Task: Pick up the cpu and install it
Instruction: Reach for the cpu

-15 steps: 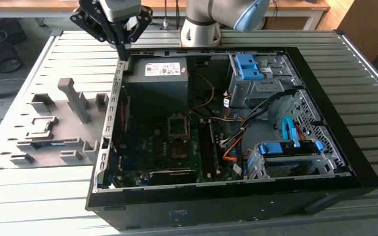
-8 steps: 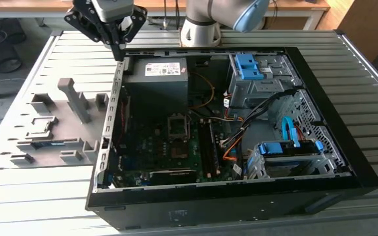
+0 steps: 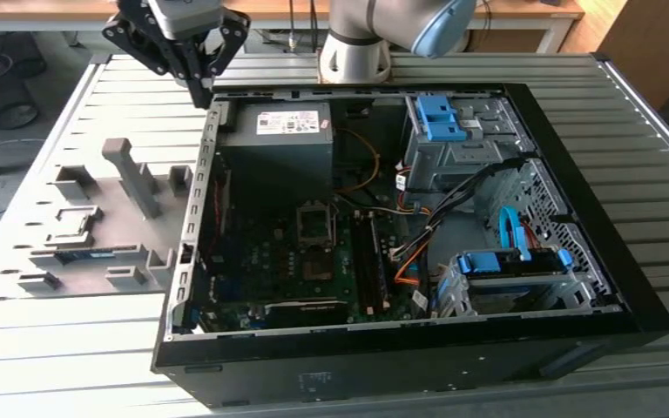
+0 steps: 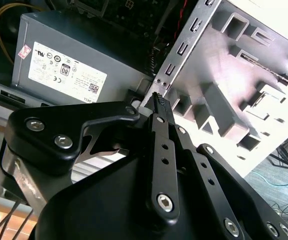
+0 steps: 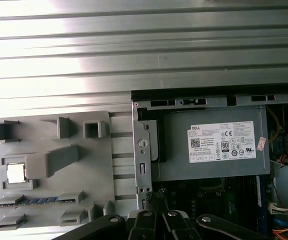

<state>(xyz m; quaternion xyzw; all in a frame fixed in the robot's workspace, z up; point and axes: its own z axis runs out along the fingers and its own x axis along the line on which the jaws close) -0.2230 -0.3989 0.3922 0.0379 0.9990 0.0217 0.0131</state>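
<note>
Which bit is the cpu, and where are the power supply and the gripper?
cpu (image 5: pixel 15 173): first wrist view, its shiny face.
power supply (image 5: pixel 211 145): first wrist view, its white label.
gripper (image 3: pixel 202 91): exterior view, between its fingertips.

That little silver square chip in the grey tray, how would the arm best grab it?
Probably from straight above, pinching two opposite edges. The cpu lies flat, face up, in a square pocket of the grey tray, so only its thin sides offer a hold, and a raised block beside it bars a sideways approach. The tool, shut now, would have to open first.
</note>
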